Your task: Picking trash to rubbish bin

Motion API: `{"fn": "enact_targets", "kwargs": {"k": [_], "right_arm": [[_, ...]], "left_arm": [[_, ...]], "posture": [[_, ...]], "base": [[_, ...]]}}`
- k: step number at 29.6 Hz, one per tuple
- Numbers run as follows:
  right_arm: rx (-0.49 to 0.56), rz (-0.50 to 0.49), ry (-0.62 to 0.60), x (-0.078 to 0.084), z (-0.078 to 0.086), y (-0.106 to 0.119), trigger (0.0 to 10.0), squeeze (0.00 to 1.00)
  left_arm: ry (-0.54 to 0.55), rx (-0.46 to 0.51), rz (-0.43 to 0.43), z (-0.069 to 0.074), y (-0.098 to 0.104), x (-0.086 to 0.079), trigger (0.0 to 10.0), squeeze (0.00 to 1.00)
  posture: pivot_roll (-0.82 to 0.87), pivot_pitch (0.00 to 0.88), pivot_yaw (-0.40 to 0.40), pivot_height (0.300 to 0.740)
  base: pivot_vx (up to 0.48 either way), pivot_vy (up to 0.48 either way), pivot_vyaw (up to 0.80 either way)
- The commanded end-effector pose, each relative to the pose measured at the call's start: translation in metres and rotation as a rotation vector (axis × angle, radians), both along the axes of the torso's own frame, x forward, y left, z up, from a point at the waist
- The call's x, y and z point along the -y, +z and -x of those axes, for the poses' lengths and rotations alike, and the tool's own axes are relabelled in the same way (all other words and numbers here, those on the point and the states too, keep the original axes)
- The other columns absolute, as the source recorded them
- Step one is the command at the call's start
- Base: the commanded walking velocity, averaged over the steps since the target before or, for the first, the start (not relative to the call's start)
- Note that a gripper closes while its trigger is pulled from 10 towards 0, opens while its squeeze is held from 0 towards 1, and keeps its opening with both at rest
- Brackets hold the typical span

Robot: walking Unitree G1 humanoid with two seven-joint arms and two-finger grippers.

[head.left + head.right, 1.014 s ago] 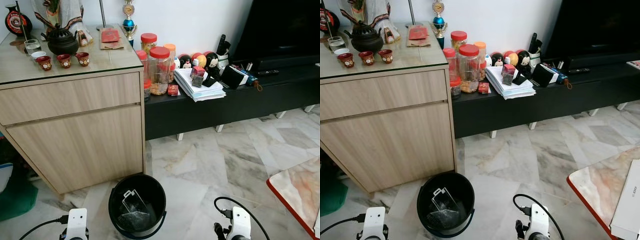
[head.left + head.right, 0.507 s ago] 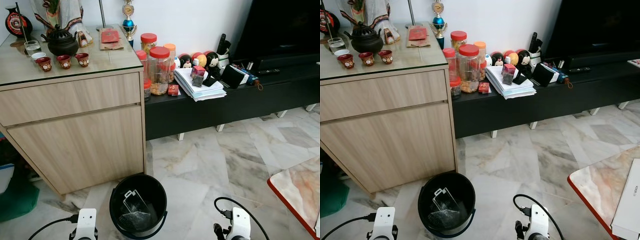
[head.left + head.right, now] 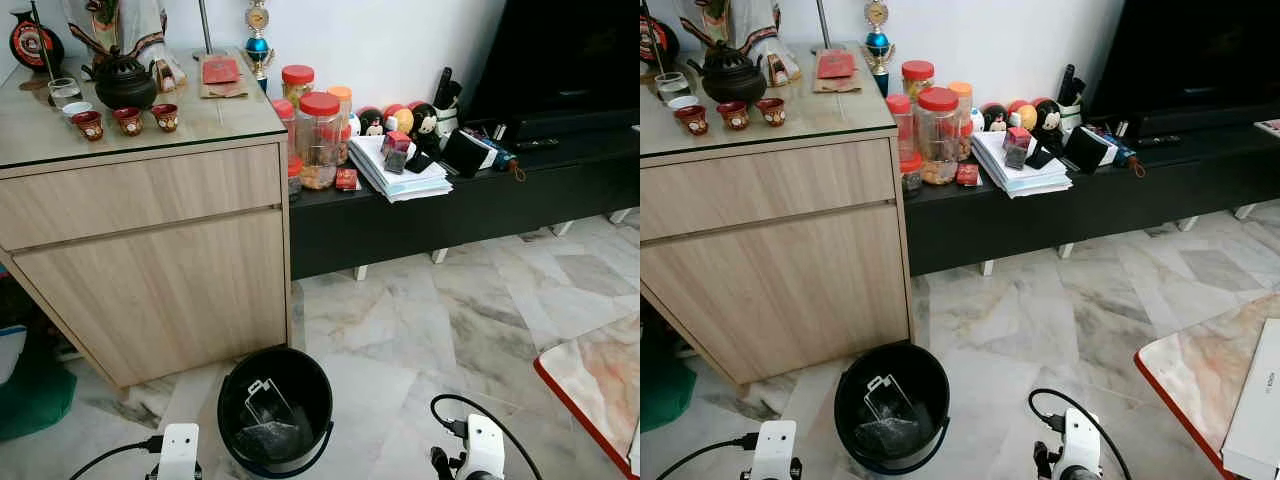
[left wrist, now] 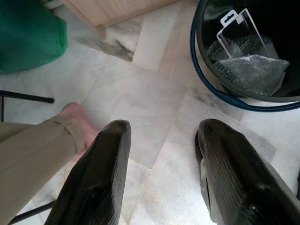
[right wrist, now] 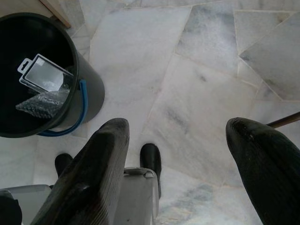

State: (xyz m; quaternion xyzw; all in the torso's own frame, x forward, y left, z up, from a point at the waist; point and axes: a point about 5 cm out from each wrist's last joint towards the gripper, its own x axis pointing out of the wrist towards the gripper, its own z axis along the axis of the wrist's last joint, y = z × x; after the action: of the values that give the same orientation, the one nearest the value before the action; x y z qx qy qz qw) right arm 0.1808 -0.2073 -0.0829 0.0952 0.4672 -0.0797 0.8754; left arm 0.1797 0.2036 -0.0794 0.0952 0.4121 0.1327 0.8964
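A black rubbish bin [image 3: 275, 410] with a blue handle stands on the marble floor before the wooden cabinet. Inside it lie a clear plastic package [image 4: 241, 33] and a wad of bubble wrap [image 4: 253, 70]. My left gripper [image 4: 164, 129] hangs open over bare floor just left of the bin, nothing between its fingers. On the bin's right my right gripper [image 5: 180, 124] is also open and empty above the floor. Both white wrist modules, the left [image 3: 178, 450] and the right [image 3: 483, 452], show at the bottom of the eye views.
A person's bare foot [image 4: 75, 117] and trouser leg are close beside my left gripper. A green bag [image 3: 35, 390] lies left of the cabinet [image 3: 150, 250]. A black TV bench [image 3: 450, 205] holds jars and papers. A red-edged table [image 3: 590, 380] stands at right.
My left wrist has shifted to the right, closer to the bin, and sunk a little. The right wrist has shifted slightly. The bin and its contents are unchanged.
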Motion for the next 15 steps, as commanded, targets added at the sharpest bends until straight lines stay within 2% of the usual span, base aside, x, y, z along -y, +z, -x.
{"fn": "enact_targets", "kwargs": {"k": [1, 6, 15], "right_arm": [[-0.002, 0.008, -0.006, 0.0031, 0.0011, 0.0, 10.0, 0.0], [-0.007, 0.009, -0.001, 0.0019, 0.0042, -0.0016, 10.0, 0.0], [-0.013, 0.01, -0.004, 0.0027, 0.0086, -0.0033, 10.0, 0.0]], "left_arm": [[-0.007, -0.018, 0.008, 0.0016, -0.0017, 0.0025, 10.0, 0.0], [-0.008, -0.017, 0.011, 0.0016, -0.0018, 0.0029, 10.0, 0.0], [-0.011, -0.019, 0.017, 0.0024, -0.0024, 0.0042, 10.0, 0.0]], "posture": [[-0.04, 0.0, -0.082, 0.74], [-0.04, 0.0, -0.081, 0.74], [-0.05, 0.0, -0.076, 0.74]], "base": [[0.0, 0.0, 0.0], [0.0, 0.0, 0.0], [-0.282, 0.0, 0.0]]}}
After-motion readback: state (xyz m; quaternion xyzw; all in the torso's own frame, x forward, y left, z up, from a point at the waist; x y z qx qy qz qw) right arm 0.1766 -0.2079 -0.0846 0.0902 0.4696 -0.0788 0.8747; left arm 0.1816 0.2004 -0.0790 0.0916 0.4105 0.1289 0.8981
